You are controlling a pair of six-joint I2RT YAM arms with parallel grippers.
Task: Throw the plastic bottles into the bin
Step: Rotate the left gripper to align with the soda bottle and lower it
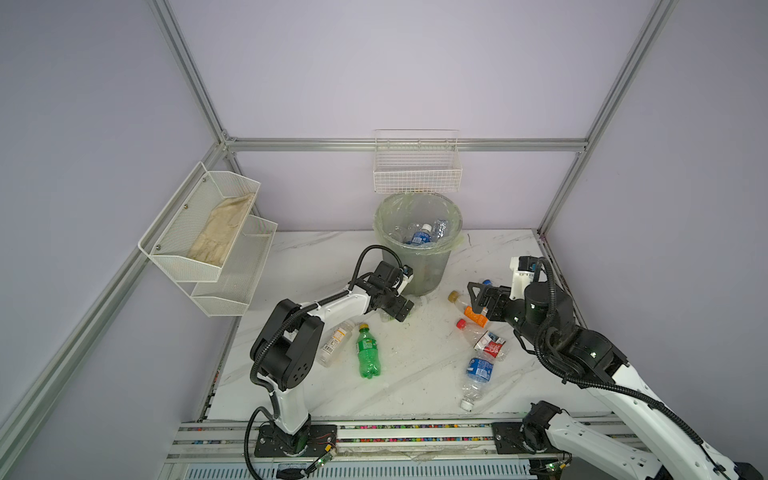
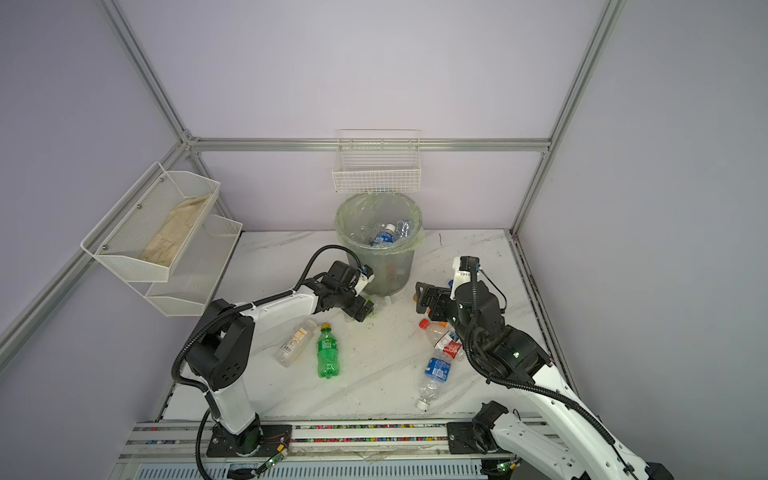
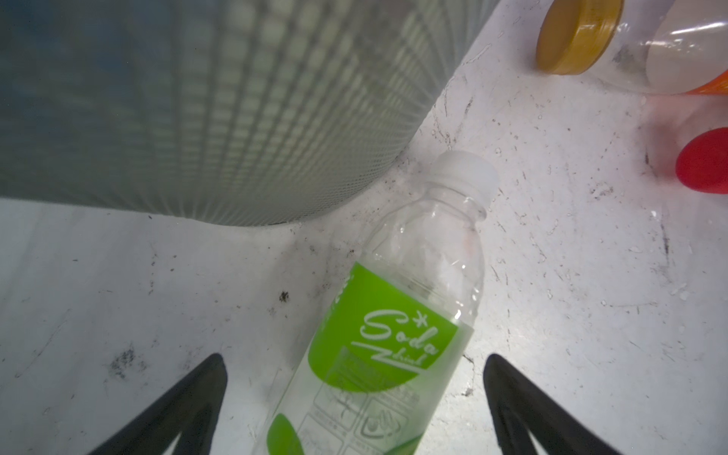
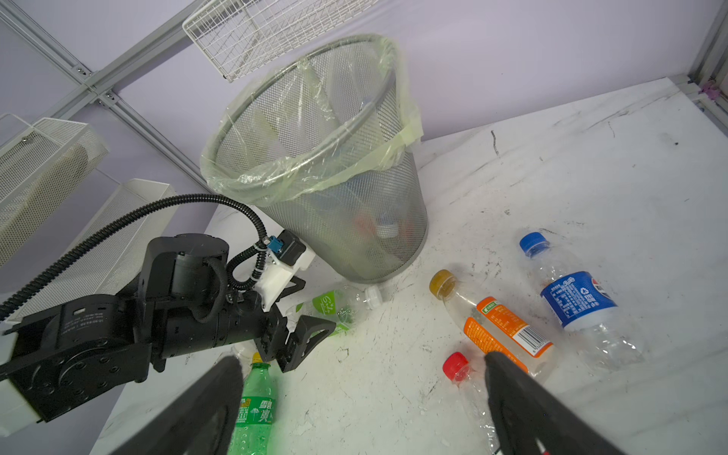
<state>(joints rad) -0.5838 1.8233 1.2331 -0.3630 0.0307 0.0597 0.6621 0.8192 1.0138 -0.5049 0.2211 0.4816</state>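
The grey mesh bin with its pale green bag stands at the back middle, and several bottles lie inside. My left gripper is open at the bin's foot, its fingers on either side of a lying clear bottle with a green label, apart from it. My right gripper is open and empty above an orange-label bottle. On the table lie a green soda bottle, a white-label bottle, a red-cap bottle and a blue-label bottle.
A second blue-label bottle lies to the right of the bin, mostly hidden behind my right arm in both top views. A white wire basket hangs on the back wall above the bin. A white two-tier mesh shelf juts from the left wall.
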